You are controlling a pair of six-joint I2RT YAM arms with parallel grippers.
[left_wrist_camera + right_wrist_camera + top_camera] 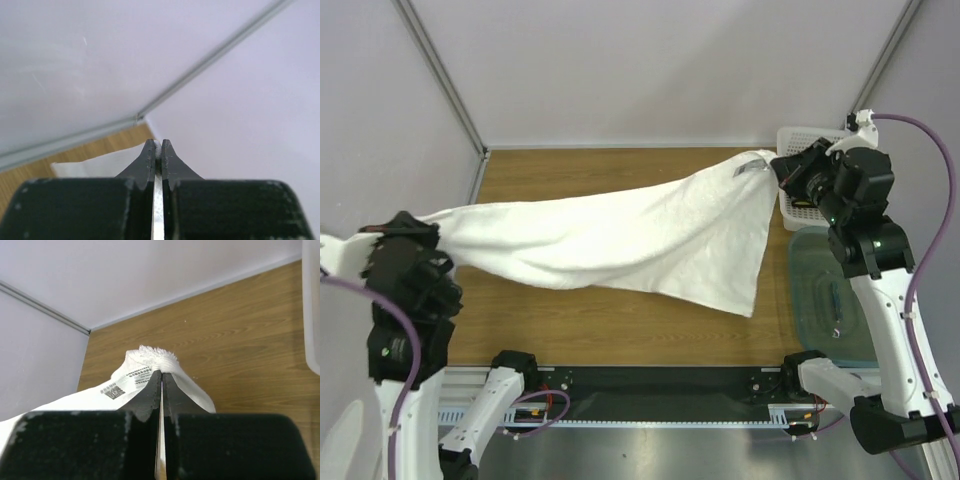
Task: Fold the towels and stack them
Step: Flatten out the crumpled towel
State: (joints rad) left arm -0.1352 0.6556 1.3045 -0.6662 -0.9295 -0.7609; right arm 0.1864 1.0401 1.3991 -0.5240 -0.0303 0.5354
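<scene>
The large white towel (620, 235) hangs stretched between my two grippers above the wooden table (620, 325), sagging in the middle, one corner drooping toward the front right. My left gripper (398, 228) is shut on the towel's left corner at the table's left edge; in the left wrist view a sliver of white cloth (158, 148) shows between the fingertips. My right gripper (778, 166) is shut on the right corner at the back right; the right wrist view shows the frayed corner and its printed label (127, 381). The dark grey and yellow towels are out of view.
A white perforated basket (807, 140) stands at the back right behind my right gripper. A clear teal plastic bin (825, 300) sits at the right edge. Grey walls enclose the table at the back and left.
</scene>
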